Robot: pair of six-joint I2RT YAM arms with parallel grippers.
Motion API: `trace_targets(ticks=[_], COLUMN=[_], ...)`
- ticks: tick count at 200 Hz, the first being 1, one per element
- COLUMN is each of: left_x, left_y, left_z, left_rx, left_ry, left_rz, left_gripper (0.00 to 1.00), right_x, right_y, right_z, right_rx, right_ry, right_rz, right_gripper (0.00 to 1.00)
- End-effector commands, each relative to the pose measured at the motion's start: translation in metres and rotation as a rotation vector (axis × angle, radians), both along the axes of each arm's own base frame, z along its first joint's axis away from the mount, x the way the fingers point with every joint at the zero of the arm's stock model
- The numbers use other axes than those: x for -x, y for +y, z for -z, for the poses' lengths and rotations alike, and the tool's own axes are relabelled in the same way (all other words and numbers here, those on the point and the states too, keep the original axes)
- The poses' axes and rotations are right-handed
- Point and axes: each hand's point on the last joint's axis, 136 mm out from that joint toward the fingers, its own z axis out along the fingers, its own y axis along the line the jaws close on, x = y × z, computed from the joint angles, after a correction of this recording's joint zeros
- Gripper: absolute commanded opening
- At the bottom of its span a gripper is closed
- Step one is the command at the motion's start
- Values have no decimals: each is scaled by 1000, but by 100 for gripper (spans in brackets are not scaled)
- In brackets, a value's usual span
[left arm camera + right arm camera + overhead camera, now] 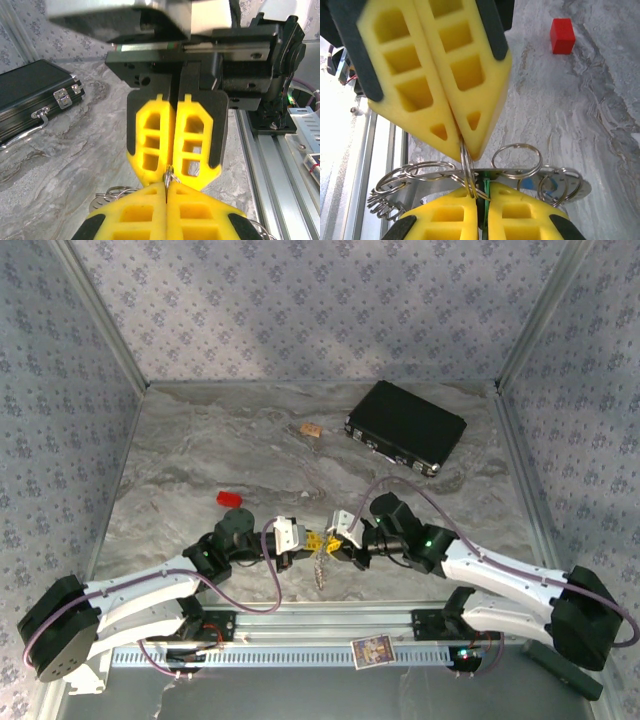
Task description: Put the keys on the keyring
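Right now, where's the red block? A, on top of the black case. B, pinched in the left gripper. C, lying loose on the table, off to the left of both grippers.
C: the red block sits by itself on the table, apart from the left gripper and the right gripper, which meet tip to tip, both shut on the keyring.

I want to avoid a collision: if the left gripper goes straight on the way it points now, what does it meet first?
The right gripper: its fingertips face the left gripper tip to tip, almost touching. Only a thin metal ring, apparently pinched by both, lies between.
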Motion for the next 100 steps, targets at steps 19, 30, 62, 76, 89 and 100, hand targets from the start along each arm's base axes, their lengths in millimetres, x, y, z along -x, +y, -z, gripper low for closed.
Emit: trace_targets(ticks=[19,30,62,76,89,100], left_x=[-1,-2,-5,-7,-9,-10], left_y=[-1,0,1,2,2,2], left_z=[-16,-14,-12,-10,-7,-8], left_rx=[37,30,14,-4,-20,-18], left_ry=[-56,-56,-67,-65,-59,-65], left_rz=[6,-2,-23,-31,-42,-45], left_gripper=[0,0,0,0,0,3], right_x=[-2,-2,-2,-3,-5,-6], right_y=[-3,-5,-15,-19,-21,-21], right_z=[-23,-25,-23,-23,-26,-31], right_rx=[-9,0,55,74,83,90], right_ry=[-58,-64,-69,-74,-87,-102], right_rz=[4,7,30,42,48,41], right_gripper=[8,7,3,0,0,0])
